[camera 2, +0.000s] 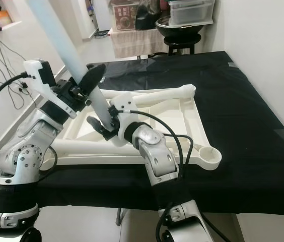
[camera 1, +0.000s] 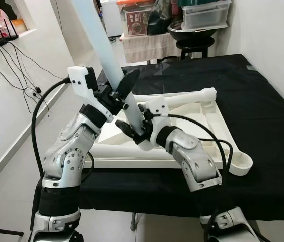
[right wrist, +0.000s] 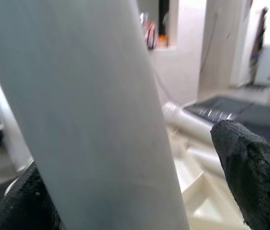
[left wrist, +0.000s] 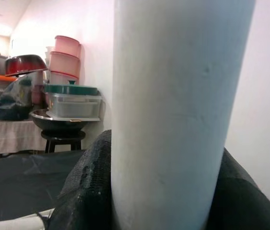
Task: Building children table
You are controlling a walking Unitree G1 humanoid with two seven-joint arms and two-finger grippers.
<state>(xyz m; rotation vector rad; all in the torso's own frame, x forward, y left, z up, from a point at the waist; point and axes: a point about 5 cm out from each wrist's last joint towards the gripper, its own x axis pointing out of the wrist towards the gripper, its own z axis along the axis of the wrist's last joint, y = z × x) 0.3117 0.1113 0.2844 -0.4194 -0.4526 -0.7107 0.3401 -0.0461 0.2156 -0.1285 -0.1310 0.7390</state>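
with the right gripper point(camera 1: 132, 132) open around the pale table leg point(camera 1: 113, 68), the left gripper clamps it, holding it tilted above the upturned white tabletop point(camera 1: 217, 118) on the black cloth point(camera 1: 263, 101), likely to steer its lower end into a socket.

Even, bright indoor light with soft shadows; head views sharp, wrist views blurred up close, backgrounds washed out.

We see a smooth, matt plastic leg point(camera 1: 103, 48), pale blue-white, and a cream plastic tabletop point(camera 1: 202, 116) with a faint sheen; it lies on matt black cloth point(camera 1: 263, 111), and the fingers point(left wrist: 84, 191) look covered in rough, grainy black rubber
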